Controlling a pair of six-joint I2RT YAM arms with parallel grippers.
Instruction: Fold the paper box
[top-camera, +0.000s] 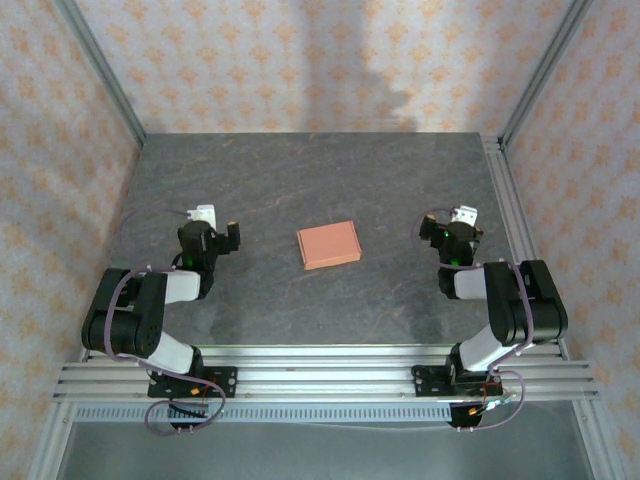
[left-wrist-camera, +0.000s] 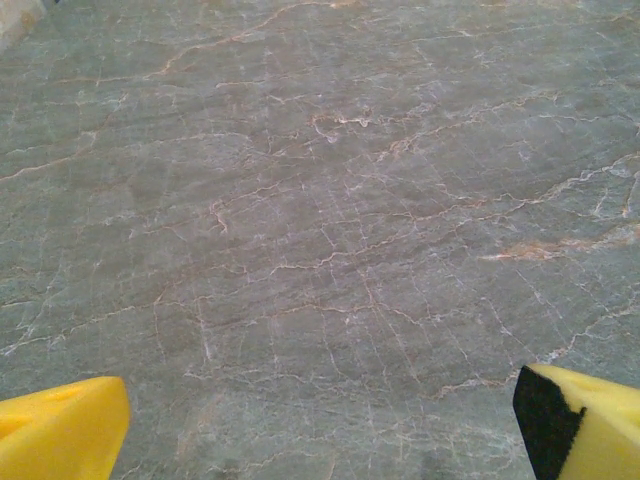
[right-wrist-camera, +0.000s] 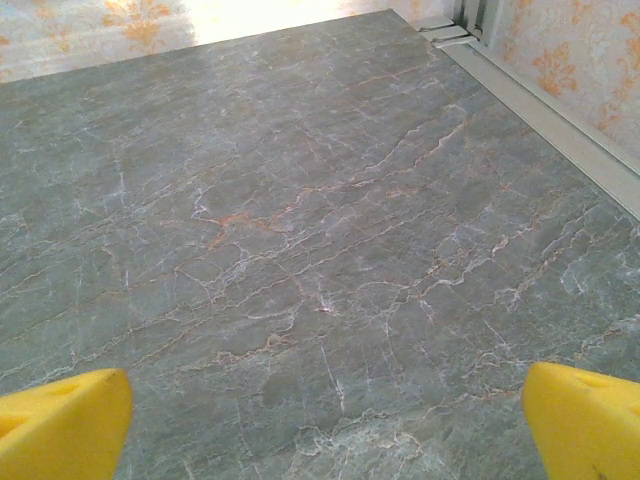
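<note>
The paper box (top-camera: 329, 244) is a small salmon-orange rectangle lying flat on the grey marbled table (top-camera: 300, 180), midway between the two arms. My left gripper (top-camera: 214, 222) rests well to its left, open, its yellow fingers (left-wrist-camera: 60, 428) far apart over bare table with nothing between them. To the right of the box, my right gripper (top-camera: 455, 222) is also open, and its yellow fingertips (right-wrist-camera: 585, 420) frame bare table surface. Neither gripper touches the box.
Patterned walls enclose the table on three sides. An aluminium rail (top-camera: 515, 210) runs along the right edge, seen also as a pale rail (right-wrist-camera: 545, 110) in the right wrist view. Slotted rails (top-camera: 320, 375) cross the near edge by the arm bases.
</note>
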